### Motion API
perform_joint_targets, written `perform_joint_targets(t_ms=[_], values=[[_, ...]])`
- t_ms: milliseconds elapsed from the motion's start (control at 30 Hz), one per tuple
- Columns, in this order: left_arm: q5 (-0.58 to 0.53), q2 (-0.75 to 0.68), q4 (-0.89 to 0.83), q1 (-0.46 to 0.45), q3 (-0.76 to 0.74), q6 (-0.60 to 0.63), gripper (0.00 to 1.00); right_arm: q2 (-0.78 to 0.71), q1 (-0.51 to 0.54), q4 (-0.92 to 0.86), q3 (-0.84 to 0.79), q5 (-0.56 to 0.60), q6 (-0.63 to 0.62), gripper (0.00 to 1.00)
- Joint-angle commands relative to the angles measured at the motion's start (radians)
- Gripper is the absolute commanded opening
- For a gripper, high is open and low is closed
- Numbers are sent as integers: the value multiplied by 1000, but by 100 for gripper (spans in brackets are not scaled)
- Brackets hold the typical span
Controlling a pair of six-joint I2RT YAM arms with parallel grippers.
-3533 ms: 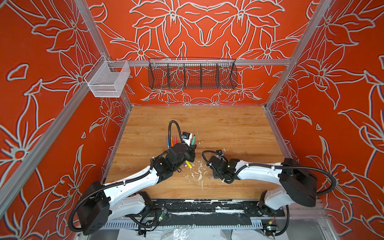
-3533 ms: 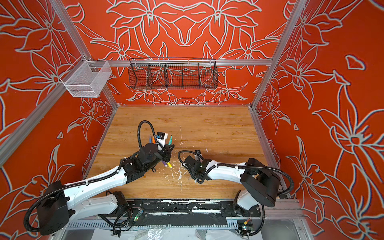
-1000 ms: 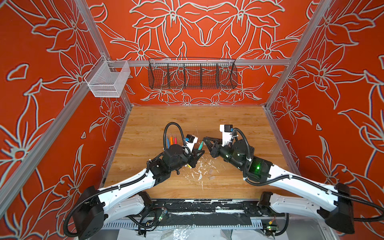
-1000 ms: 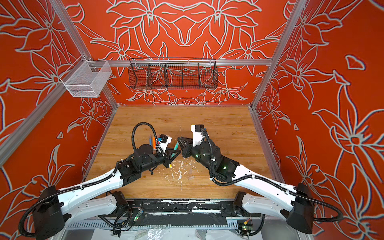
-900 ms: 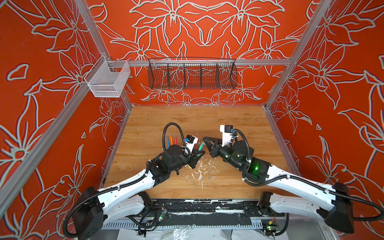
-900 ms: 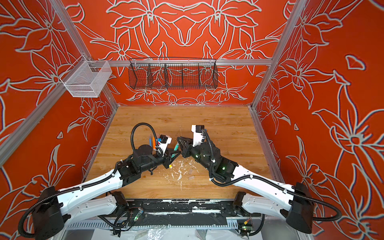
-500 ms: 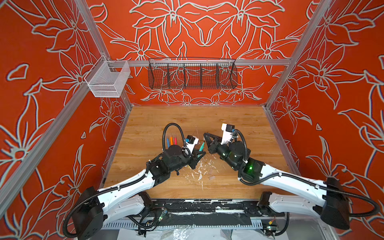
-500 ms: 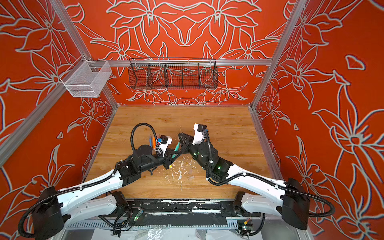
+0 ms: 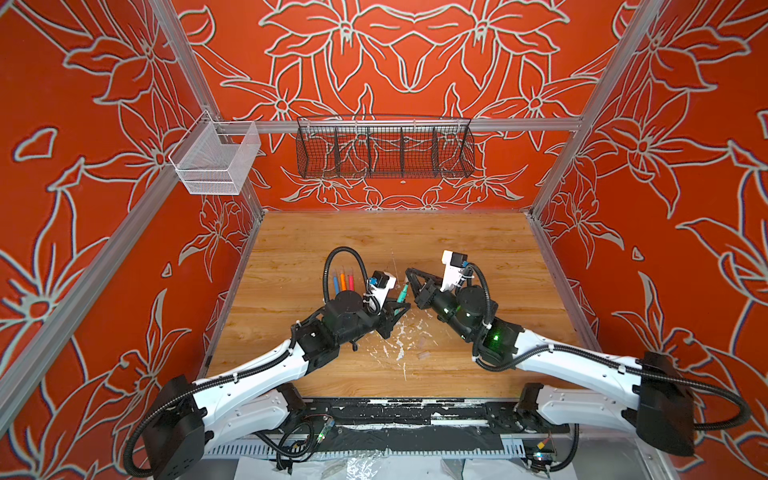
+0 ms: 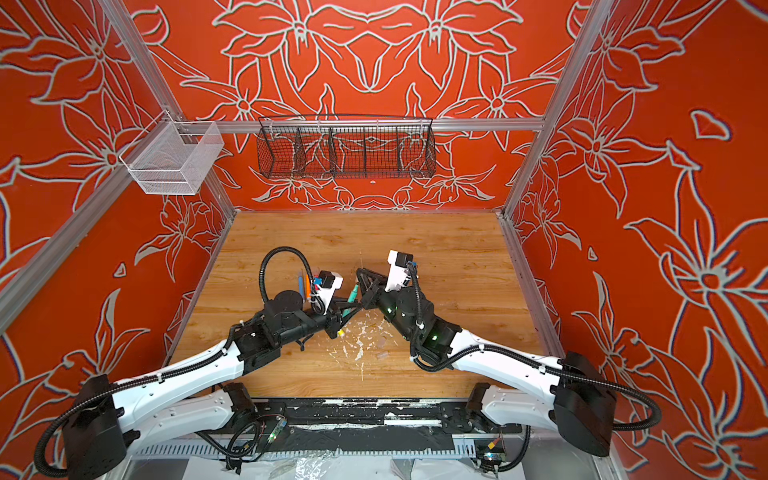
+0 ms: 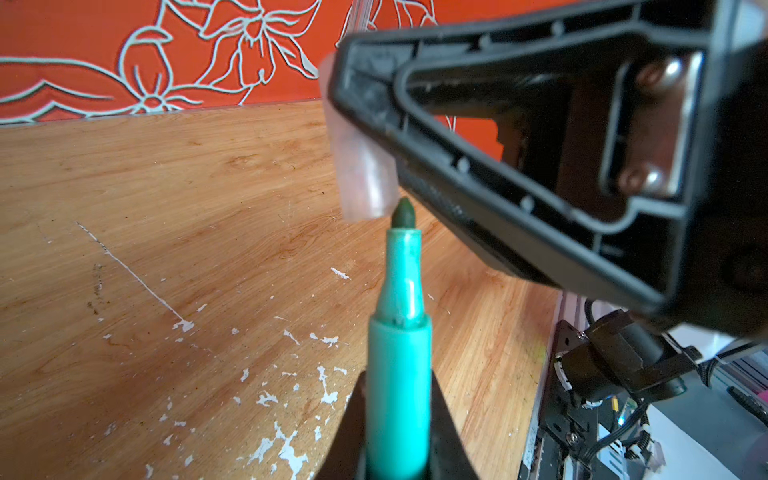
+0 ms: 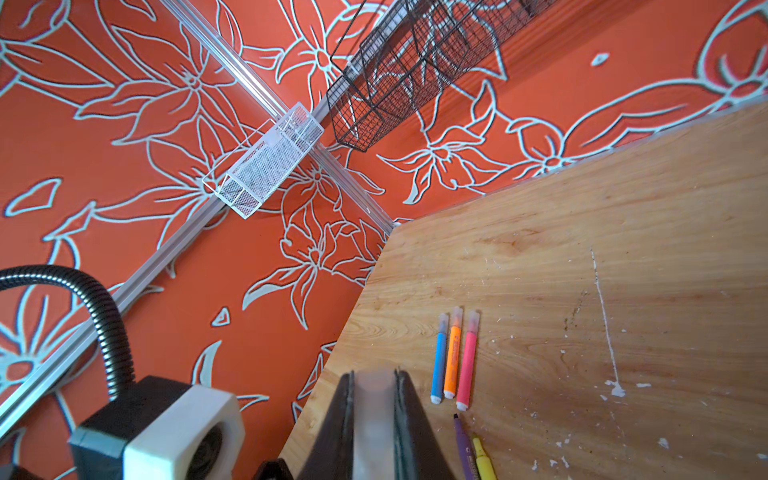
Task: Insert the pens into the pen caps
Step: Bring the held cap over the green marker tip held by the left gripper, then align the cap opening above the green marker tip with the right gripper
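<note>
Over wooden table (image 9: 478, 241), green pen (image 11: 398, 374) tip sits beside clear cap (image 11: 360, 166).

You see both top views from high over the worktop's (image 9: 374, 241) front edge, facing the back wall and sharing nearly the whole scene. Your right wrist camera looks past the right tool (image 12: 374, 415) toward the worktop's back left corner. Your left wrist camera sits close behind the left tool (image 11: 398, 436), facing the right tool and the back right corner.

An uncapped green plastic marker pen (image 11: 398, 374) holds its tip just beside the mouth of a stubby translucent cap (image 11: 361, 166).
</note>
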Motion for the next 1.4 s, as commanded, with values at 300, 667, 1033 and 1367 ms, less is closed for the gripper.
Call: perform_joint_targets(t_ms=[300, 667, 1033, 1367], values=[[-22, -18, 33, -2, -8, 11, 0, -52, 7, 57, -48, -41, 32, 0], [10, -21, 43, -3, -13, 24, 0, -134, 7, -23, -23, 43, -15, 0], [11, -21, 44, -3, -15, 25, 0, -82, 7, 17, -10, 1, 3, 0], [11, -21, 44, -3, -15, 24, 0, -73, 7, 12, 24, -9, -14, 0]])
